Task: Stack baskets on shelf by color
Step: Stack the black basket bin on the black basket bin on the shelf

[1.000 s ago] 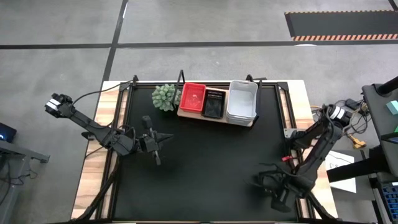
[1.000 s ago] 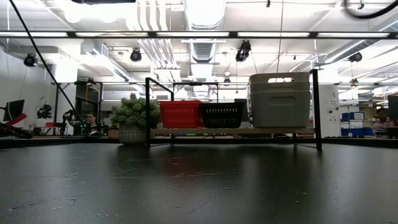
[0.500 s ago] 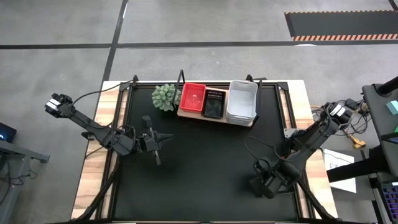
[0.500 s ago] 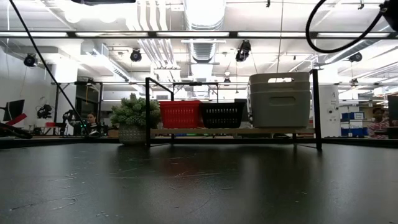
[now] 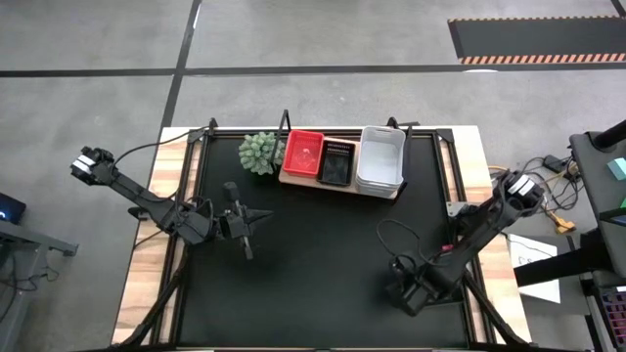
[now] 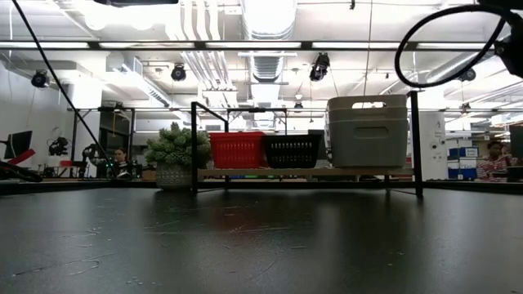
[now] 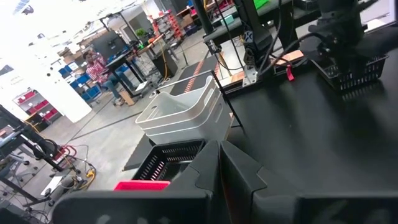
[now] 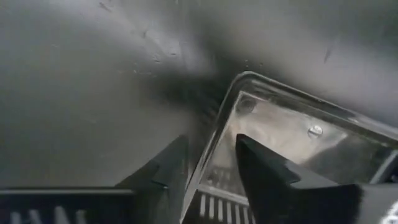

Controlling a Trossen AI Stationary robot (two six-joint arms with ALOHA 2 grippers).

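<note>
On the wooden shelf (image 5: 393, 193) at the table's far side stand red baskets (image 5: 303, 154), black baskets (image 5: 335, 164) and a stack of white baskets (image 5: 380, 158). A lone black basket (image 7: 353, 74) rests with its bottom on the mat near the front right. My right gripper (image 5: 405, 291) points down over it, open. One finger (image 8: 264, 171) is inside its rim (image 8: 219, 134) and the other finger (image 8: 163, 167) outside. My left gripper (image 5: 250, 226) hangs shut over the mat's left half, holding nothing.
A green spiky plant (image 5: 258, 152) stands at the shelf's left end. Black frame posts (image 6: 194, 147) rise in front of the shelf. A loop of the right arm's cable (image 6: 445, 45) hangs at the right. Bare black mat (image 5: 323, 254) lies between the arms.
My right gripper has moved toward the table's left edge along the front, sinking a little, and its wrist has rolled about its downward axis. It now stands over the lone black basket. The left arm has kept still.
</note>
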